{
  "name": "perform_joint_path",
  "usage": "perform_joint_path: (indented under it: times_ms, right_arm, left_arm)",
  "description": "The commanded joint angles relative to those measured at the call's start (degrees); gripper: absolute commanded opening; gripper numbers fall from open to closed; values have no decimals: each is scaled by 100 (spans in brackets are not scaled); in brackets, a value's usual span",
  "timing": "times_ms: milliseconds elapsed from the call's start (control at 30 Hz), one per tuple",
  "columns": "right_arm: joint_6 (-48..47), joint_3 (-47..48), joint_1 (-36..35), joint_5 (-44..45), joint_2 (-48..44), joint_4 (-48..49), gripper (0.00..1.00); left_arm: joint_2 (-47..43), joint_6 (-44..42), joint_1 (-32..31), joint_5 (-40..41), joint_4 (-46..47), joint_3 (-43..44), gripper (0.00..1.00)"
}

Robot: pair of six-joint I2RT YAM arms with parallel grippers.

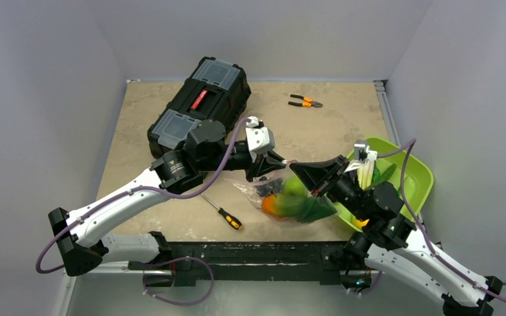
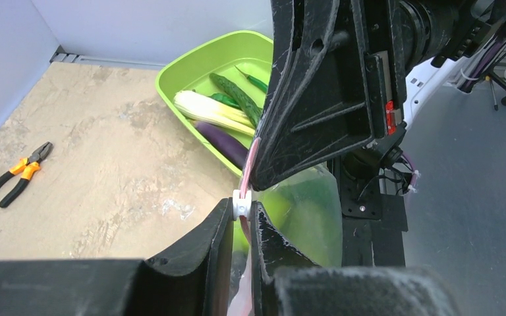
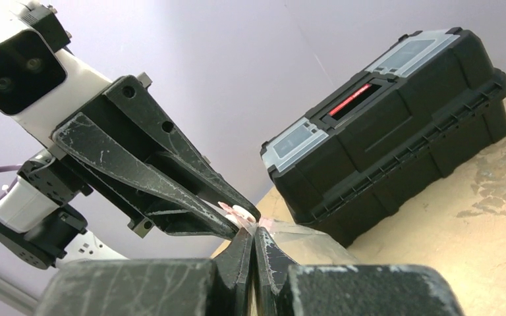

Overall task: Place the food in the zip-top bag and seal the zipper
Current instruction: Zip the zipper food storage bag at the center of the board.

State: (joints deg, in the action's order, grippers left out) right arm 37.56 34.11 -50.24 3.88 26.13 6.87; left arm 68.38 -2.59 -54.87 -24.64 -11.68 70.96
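The clear zip-top bag point(image 1: 257, 187) hangs between my two grippers over the table's front middle. Orange and green food point(image 1: 288, 203) shows through its plastic. My left gripper point(image 2: 242, 207) is shut on the white slider point(image 2: 242, 201) of the pink zipper point(image 2: 253, 155). My right gripper point(image 3: 253, 232) is shut on the bag's top edge, tip to tip with the left gripper point(image 3: 237, 220). More food lies in the lime-green bowl point(image 2: 171, 79): a white-stemmed leafy green point(image 2: 207, 108), a purple eggplant point(image 2: 223, 141) and a cucumber point(image 2: 237, 97).
A black toolbox point(image 1: 197, 108) stands at the back left. Orange-handled pliers point(image 1: 305, 101) lie at the back, and a screwdriver point(image 1: 224, 214) lies near the front edge. The bowl point(image 1: 415, 174) sits at the right, under my right arm.
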Motion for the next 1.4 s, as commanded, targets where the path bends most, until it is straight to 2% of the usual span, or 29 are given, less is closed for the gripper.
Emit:
perform_joint_path:
  times_ms: [0,500,600,700,833,867,900,1033,1133,1233,1367]
  right_arm:
    - [96,246,36,465,-238,685,0]
    - [-227,553,31,1171,-539,-49,0]
    - [-357,526,32,958,-530,-22,0]
    - [-766,495,32,231,-535,130,0]
    - [-1271,910,32,-176,-212,-587,0]
    - [-1412,1060,32,-279,-65,-923,3]
    - [-1523,1171,32,-358,86,-1153,9]
    - [-1893,1585,31,-759,572,-1945,48]
    - [-2154,1767,32,-951,780,-2279,68]
    - [-2445,1922,32,-1099,1027,-2603,75]
    - [-2569,1799,32,-1131,1139,-2501,75]
  left_arm:
    - [16,-42,38,100,-395,180,0]
    - [-5,-145,40,200,-603,287,0]
    - [-24,-137,43,226,-624,311,0]
    - [-40,-128,39,252,-643,334,0]
    - [-161,-107,39,284,-598,313,0]
    - [-197,-90,33,295,-573,300,0]
    - [-236,-78,37,299,-563,301,0]
    - [-321,-64,38,288,-525,271,0]
    - [-346,-71,40,289,-528,269,0]
    - [-386,-75,36,285,-523,266,0]
    - [-412,-59,35,213,-504,252,0]
